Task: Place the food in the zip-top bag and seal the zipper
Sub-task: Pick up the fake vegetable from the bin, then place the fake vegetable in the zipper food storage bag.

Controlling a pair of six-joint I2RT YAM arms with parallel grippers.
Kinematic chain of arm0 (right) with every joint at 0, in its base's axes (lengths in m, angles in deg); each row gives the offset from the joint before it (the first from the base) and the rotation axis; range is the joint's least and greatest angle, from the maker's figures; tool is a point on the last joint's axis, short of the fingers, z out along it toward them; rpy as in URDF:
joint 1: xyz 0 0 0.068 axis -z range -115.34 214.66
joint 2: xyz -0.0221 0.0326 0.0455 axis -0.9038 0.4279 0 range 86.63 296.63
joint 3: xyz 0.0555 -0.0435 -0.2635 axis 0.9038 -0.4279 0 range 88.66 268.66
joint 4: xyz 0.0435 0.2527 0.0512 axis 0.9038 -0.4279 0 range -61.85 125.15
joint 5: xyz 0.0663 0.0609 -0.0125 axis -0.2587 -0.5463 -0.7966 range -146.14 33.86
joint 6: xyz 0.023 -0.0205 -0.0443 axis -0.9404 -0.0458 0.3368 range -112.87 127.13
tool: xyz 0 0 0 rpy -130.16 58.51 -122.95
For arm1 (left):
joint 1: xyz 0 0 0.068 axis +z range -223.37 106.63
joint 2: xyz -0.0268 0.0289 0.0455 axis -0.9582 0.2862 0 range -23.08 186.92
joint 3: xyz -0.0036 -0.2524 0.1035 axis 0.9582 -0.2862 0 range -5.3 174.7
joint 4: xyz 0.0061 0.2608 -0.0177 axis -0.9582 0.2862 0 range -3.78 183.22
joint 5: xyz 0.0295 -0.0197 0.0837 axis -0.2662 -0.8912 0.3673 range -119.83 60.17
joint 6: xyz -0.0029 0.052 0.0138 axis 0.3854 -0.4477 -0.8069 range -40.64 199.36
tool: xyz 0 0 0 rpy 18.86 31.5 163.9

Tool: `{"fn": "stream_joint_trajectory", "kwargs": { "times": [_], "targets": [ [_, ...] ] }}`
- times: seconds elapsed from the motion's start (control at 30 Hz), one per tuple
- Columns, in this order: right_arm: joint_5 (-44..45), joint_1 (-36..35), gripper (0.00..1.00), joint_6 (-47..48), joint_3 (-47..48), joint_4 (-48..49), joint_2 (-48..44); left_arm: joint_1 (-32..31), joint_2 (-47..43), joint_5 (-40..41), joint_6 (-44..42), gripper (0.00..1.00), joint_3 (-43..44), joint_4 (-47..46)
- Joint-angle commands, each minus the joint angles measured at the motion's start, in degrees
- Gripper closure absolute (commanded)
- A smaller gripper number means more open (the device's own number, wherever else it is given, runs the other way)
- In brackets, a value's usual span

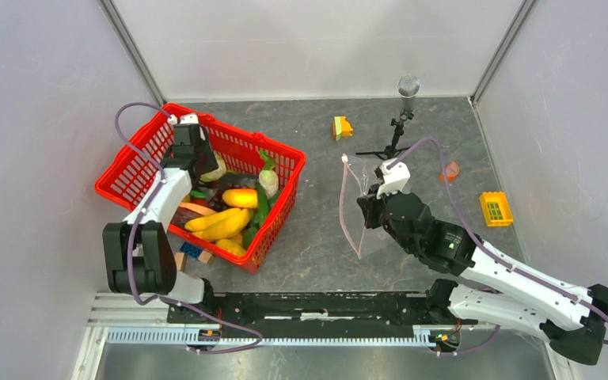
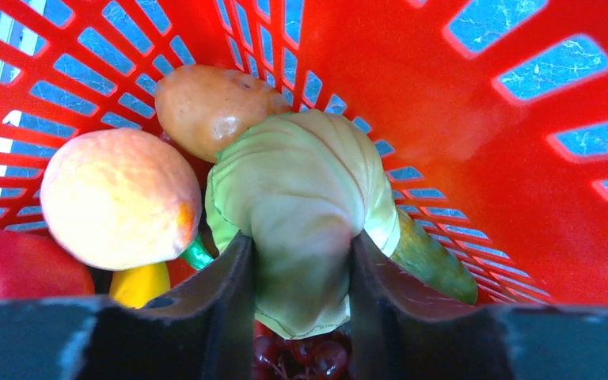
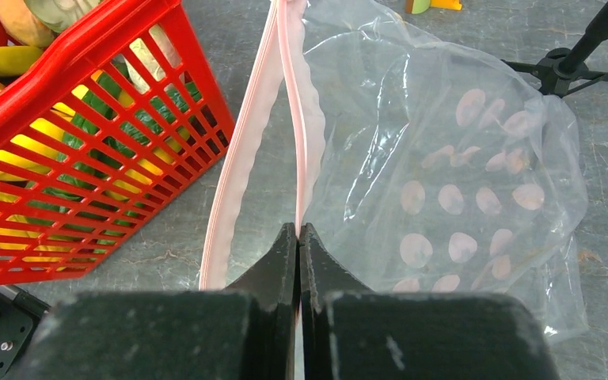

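The grey marbled tabletop carried the red plastic mesh basket in the upper left of the top view. The clear crinkly plastic zip-top bag lay well apart to its right, near the middle of the frame.

Deep in the basket's far corner, my left claw had narrowed onto a pale green leafy plastic toy vegetable, one finger against each flank.

The pale pink zipper strip ran up and down the top view. My right claw was pinched tight on one lip about midway along its length. The other lip bowed away towards the basket, so the mouth gaped leftward.

I judged the carry would turn on that. The vegetable had to travel rightward and enter crosswise to the strip's length, through the gap facing the left arm. The right arm was the one nearer the bag.
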Motion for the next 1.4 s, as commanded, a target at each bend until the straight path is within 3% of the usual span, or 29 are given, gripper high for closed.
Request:
{"fn": "stream_joint_trajectory", "kwargs": {
  "times": [0.0, 0.17, 0.43, 0.57, 0.73, 1.0, 1.1, 1.37],
  "targets": [
    [-0.1, 0.1, 0.99, 0.4, 0.2, 1.8, -1.3, -0.3, -4.6, -2.0, 1.5, 0.74, -0.7, -1.8],
    [-0.3, 0.1, 0.99, 0.3, 0.1, 1.9, -1.7, -0.3, -10.6, -1.7, 1.7, 0.97, -0.1, -0.5],
    [1.2, 0.1, 0.99, -0.9, -1.7, 3.4, -3.3, -0.3, -21.5, -6.4, 0.8, 0.98, 2.2, 3.4],
    [1.8, 0.1, 0.99, -2.1, -3.5, 5.4, -4.7, -0.3, -26.7, -18.5, 1.3, 0.98, 2.7, 3.3],
    [2.0, 0.1, 0.99, -2.7, -4.9, 6.7, -5.7, -0.3, -30.3, -40.5, 5.2, 0.98, 2.9, -1.4],
    [2.1, 0.1, 0.98, -3.8, -5.7, 8.1, -6.5, -1.8, -33.6, -59.6, 13.0, 0.98, 2.4, -9.3],
    [2.1, 0.1, 0.98, -4.6, -6.2, 9.3, -6.2, -8.3, -34.9, -60.4, 14.3, 0.98, 1.2, -10.6],
    [1.8, 0.1, 0.98, -6.8, -7.1, 11.6, -5.4, -35.2, -34.4, -48.7, 15.4, 0.97, -5.7, -16.0]
  ]
}}
